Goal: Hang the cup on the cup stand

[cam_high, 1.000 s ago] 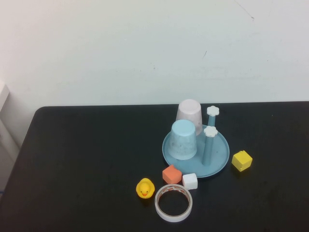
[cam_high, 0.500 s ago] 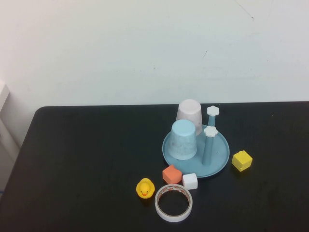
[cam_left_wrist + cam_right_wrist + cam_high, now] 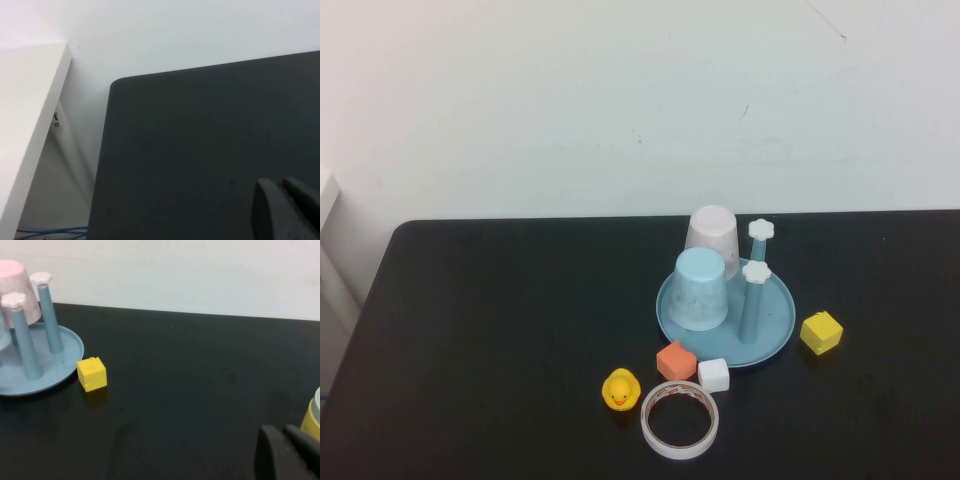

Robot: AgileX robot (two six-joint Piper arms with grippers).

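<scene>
- The light blue cup (image 3: 701,289) already sits upside down on the cup stand (image 3: 777,335), mid-table toward the right edge; the hanging looks done, so I judge only parking remains.
- Left gripper (image 3: 286,209) is closed and empty over the table's left edge; right gripper (image 3: 286,452) is closed and empty near the right edge.
- Smooth tapered plastic cup; dish-shaped base with flower-capped pegs (image 3: 755,300).

Dark left gripper (image 3: 286,204) pressed closed, low in the lower right corner; dark right gripper (image 3: 285,450) likewise closed, lower right.
</scene>
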